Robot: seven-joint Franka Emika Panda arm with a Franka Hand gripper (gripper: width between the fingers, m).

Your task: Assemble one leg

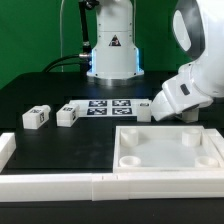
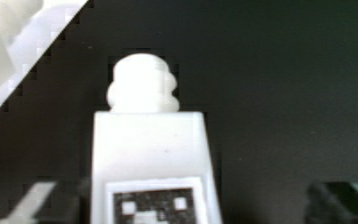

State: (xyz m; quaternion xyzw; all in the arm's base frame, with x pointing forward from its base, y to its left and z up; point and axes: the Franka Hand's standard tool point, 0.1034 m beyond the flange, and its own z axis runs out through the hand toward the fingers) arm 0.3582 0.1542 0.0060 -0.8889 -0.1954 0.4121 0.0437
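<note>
In the wrist view a leg lies on the black table between my fingers, its rounded threaded tip pointing away and its square marker near the camera. My gripper is open and straddles the leg, with a dark gap on each side between the leg and the fingertips. In the exterior view my gripper is low at the far edge of the white tray, and the leg under it is partly hidden by the hand. Two more legs lie at the exterior view's left.
The marker board lies in the middle of the table with another small white piece at its right end. Long white border bars run along the front and the left edge. The tray's rim shows in the wrist view.
</note>
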